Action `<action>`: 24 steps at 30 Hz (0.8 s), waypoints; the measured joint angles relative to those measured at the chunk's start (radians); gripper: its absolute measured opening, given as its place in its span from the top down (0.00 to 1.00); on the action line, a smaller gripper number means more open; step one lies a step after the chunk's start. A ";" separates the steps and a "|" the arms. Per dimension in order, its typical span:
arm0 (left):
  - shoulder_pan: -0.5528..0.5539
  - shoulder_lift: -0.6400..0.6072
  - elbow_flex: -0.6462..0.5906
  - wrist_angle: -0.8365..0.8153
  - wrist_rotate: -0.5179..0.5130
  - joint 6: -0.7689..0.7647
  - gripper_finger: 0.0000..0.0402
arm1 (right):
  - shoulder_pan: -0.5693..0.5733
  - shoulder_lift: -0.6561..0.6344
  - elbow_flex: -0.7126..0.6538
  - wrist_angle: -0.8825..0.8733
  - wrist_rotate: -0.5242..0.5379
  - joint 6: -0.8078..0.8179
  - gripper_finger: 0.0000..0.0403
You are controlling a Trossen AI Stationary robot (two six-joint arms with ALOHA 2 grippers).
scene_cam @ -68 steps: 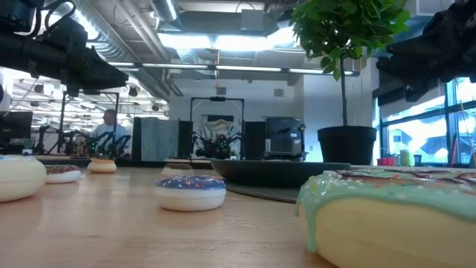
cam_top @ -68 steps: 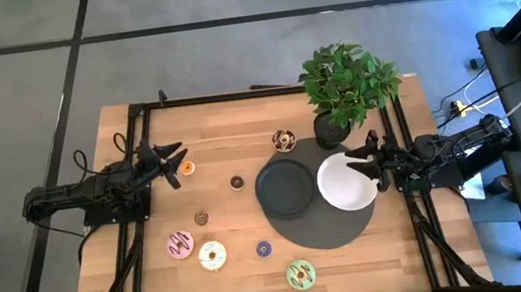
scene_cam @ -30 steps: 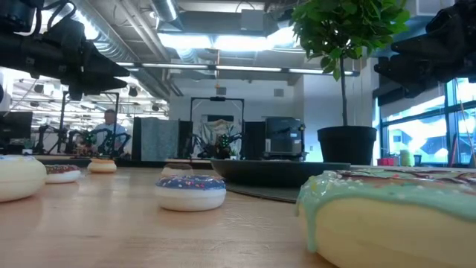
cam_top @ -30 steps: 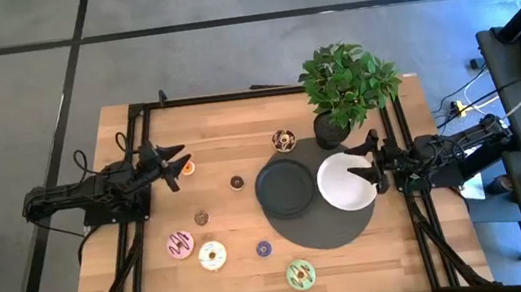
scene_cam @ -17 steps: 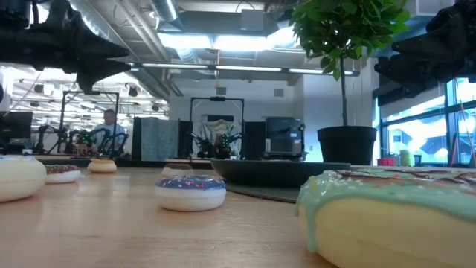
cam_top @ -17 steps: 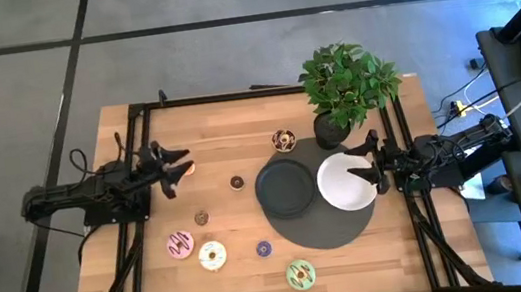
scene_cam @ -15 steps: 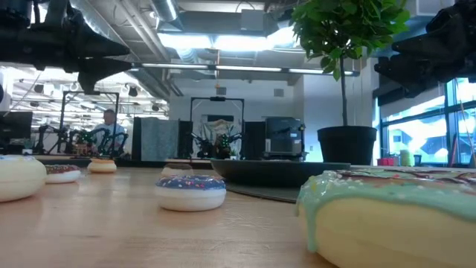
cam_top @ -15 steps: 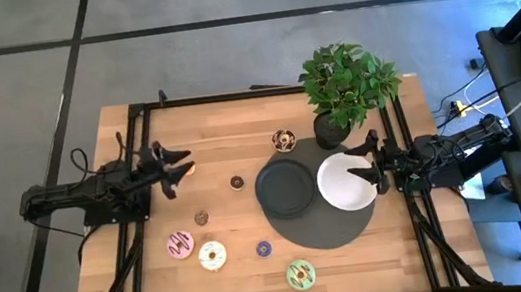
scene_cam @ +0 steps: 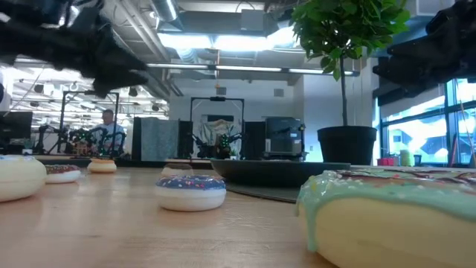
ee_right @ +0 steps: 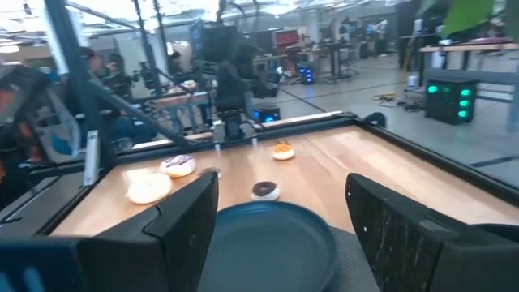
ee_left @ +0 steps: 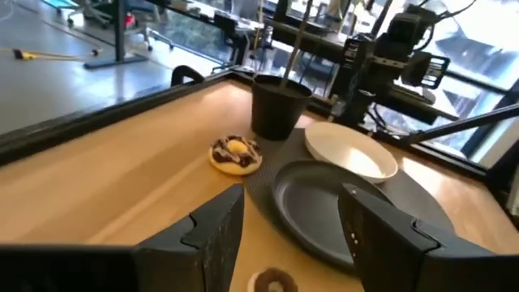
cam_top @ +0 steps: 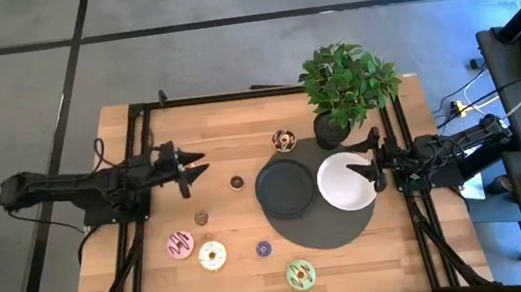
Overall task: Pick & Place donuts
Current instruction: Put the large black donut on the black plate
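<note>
Left hand (cam_top: 193, 168) reaches inward, fingers spread; right hand (cam_top: 373, 159) likewise spread.

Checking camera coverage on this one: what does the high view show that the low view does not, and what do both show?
Only the high view: the white plate, the whole round grey mat, the pink donut, and both arms laid out, with the open left gripper over the small orange donut and the open right gripper over the white plate.

Only the low view: the room behind the table and a person far back.

Both: the potted plant, the black plate, the green donut and the small purple donut.
</note>
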 joint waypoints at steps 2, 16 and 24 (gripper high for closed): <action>0.012 0.107 0.084 -0.021 0.000 0.037 0.51 | 0.000 0.000 0.000 0.001 0.011 0.000 0.33; 0.104 0.952 0.643 -0.055 0.117 0.338 0.51 | 0.000 0.000 0.000 0.003 0.011 0.003 0.33; 0.104 1.263 0.890 -0.035 0.148 0.362 0.51 | 0.000 0.000 0.000 0.003 0.011 -0.018 0.33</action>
